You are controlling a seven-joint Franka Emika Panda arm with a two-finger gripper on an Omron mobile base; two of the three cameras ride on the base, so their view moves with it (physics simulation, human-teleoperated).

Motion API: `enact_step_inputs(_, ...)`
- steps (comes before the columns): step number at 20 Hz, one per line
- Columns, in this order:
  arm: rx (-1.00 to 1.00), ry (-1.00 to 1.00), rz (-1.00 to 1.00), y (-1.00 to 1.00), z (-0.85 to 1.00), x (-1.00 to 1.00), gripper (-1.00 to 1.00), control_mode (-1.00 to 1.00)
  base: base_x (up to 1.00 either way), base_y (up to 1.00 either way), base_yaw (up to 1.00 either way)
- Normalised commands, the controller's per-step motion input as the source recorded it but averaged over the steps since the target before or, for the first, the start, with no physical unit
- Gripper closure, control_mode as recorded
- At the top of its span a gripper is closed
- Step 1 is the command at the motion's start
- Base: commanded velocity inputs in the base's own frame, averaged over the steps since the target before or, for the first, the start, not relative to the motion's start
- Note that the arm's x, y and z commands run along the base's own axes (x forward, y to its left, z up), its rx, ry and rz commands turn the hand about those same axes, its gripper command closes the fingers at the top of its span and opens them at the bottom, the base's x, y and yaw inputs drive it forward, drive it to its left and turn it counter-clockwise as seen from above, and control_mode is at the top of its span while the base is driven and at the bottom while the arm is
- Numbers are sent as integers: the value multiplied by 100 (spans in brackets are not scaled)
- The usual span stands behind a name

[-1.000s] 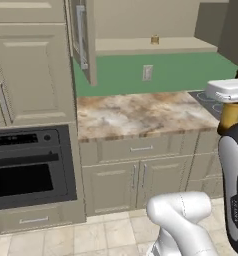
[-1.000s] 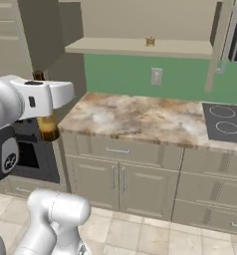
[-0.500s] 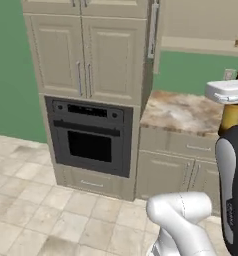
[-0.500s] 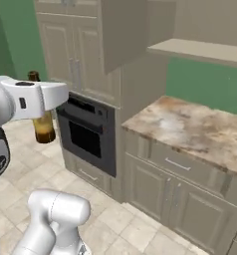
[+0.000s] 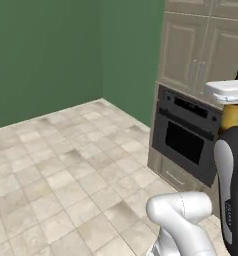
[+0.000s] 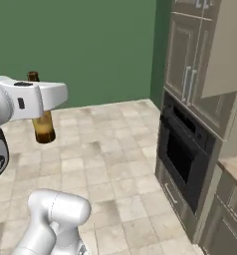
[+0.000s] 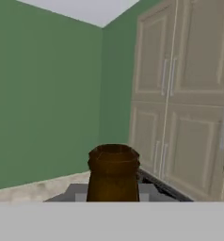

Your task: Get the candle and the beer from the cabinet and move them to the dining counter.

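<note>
Holding the beer (image 6: 42, 125) upright, we carry our hand level at about shoulder height, the white wrist stretched out sideways over the floor. The gripper (image 6: 41, 112) is clenched on the bottle's neck, with the amber body hanging below the hand and the dark top poking above it. From the left base view the beer (image 5: 231, 114) shows the same way, its yellow body under the white hand and its dark cap above. In the hand view the bottle's brown mouth (image 7: 114, 172) sits right at the bottom centre, between our fingers.

Ahead and to the right stands the tall beige unit (image 6: 197, 74) with its black oven (image 6: 182, 152), its panelled doors (image 7: 180, 94) shut and its long handles close together. The bottle hangs well apart from the oven front. A green wall (image 5: 46, 55) closes the far side and meets the unit at a corner. Between us and that wall the tiled floor (image 5: 56, 165) lies wide and bare, giving free room to the left.
</note>
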Motion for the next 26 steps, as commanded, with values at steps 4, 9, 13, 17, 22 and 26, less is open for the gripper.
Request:
enact_step_inputs(4,0,0,0,0,0,0,100,100,0,0,100)
enact_step_inputs(9,0,0,0,0,0,0,100,100,0,0,100)
enact_step_inputs(13,0,0,0,0,0,0,100,100,0,0,100)
enact_step_inputs(17,0,0,0,0,0,0,100,100,0,0,100)
enact_step_inputs(22,0,0,0,0,0,0,100,100,0,0,100)
enact_step_inputs(26,0,0,0,0,0,0,100,100,6,-4,100)
